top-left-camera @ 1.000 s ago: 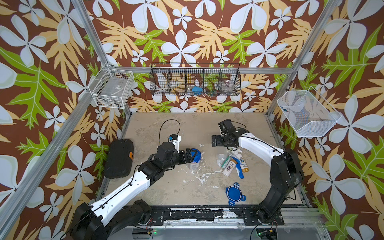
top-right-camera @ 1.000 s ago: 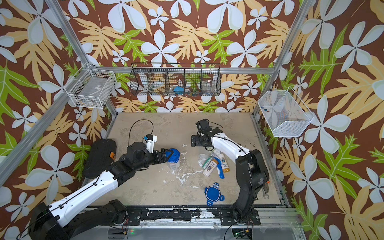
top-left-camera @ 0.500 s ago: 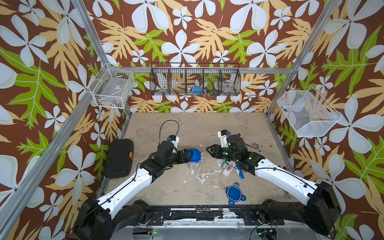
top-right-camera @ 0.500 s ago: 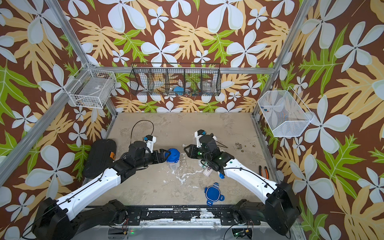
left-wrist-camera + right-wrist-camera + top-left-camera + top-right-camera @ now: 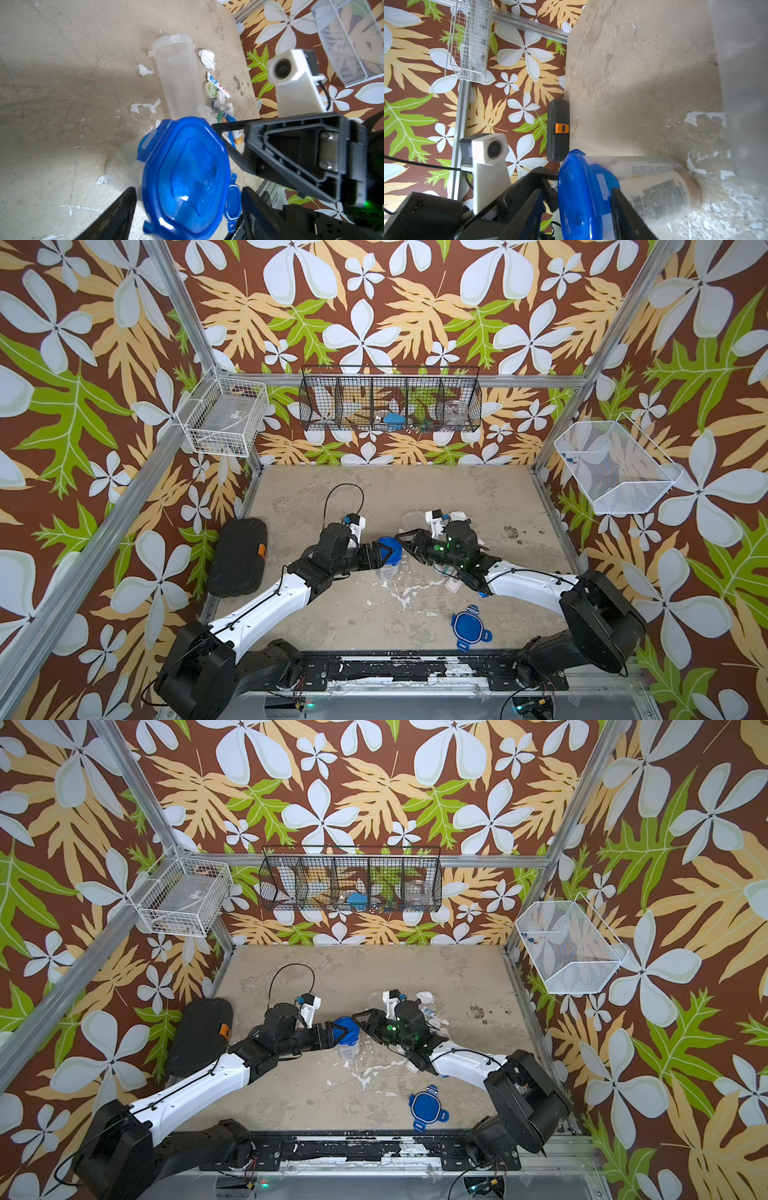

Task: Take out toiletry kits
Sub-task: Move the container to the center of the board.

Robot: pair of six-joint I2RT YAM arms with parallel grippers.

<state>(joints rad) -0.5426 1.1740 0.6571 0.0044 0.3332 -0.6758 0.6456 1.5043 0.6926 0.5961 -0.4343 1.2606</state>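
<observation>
On the bench (image 5: 457, 489), the right tool (image 5: 404, 546) has swung in from the back to the blue lid (image 5: 394, 551) of the upright clear jar (image 5: 388, 572). It is opposite the left tool (image 5: 384, 554), which straddles the lid; whether either clamps cannot be told. One toiletry kit (image 5: 660, 193) sits inside, and a second toiletry kit (image 5: 218, 93) lies loose beside the fallen jar (image 5: 178, 76).

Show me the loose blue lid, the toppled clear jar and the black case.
loose blue lid (image 5: 468, 625), in a top view, its centre.
toppled clear jar (image 5: 178, 79), left wrist view, its side wall.
black case (image 5: 237, 560), in a top view, its top face.
</observation>
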